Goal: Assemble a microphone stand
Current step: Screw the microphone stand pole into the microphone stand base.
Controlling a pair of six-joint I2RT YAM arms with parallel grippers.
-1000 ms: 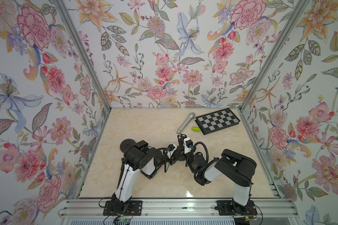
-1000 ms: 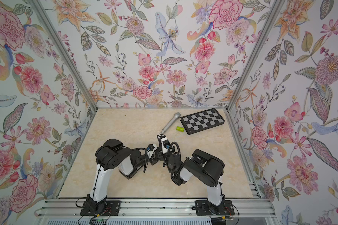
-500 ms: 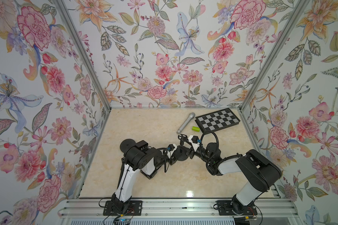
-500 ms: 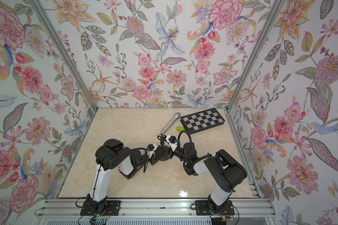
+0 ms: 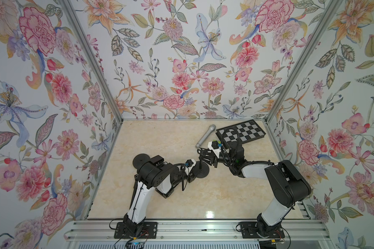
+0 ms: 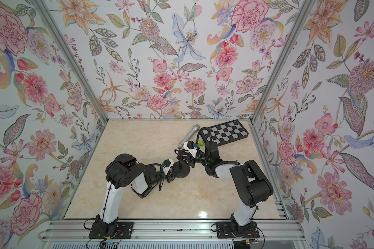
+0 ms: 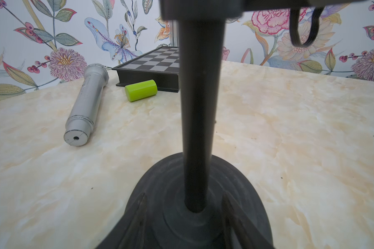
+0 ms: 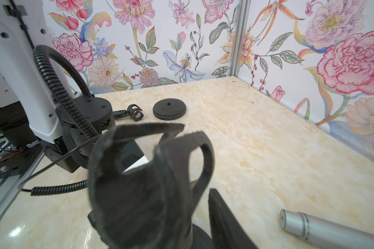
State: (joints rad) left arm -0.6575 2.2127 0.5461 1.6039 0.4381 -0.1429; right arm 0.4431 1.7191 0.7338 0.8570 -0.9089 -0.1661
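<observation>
A black round base (image 5: 201, 171) sits flat on the pale marble worktop (image 5: 160, 146), near the middle of both top views. A thin black pole (image 7: 200, 107) stands straight up out of it. The left end effector (image 7: 184, 200) is about half open. Its two fingers (image 7: 138, 215) sit on the base, one on each side of the foot of the pole, and hold the base. A black plastic clip (image 8: 143, 189) with curved arms is at the top of the pole. The right end effector (image 5: 206, 158) is right at the clip. Only one finger (image 8: 225, 222) shows, just beside the clip, and the end effector is a bit less than half open and closing, but I cannot tell if it holds the clip.

A flat black box with a checkered top (image 5: 241, 134) lies up and right of the middle, by the back wall. It is shut, so its inside is hidden. A small green cylinder (image 7: 141, 90) lies on the worktop just beside the box, not in it. A silver metal microphone (image 5: 205, 135) lies on its side, just left of the box. Left of the stand lies a second black round disc (image 8: 169, 108) with a hole in its middle, and a small black spare clip (image 8: 135, 112) lies near it.
</observation>
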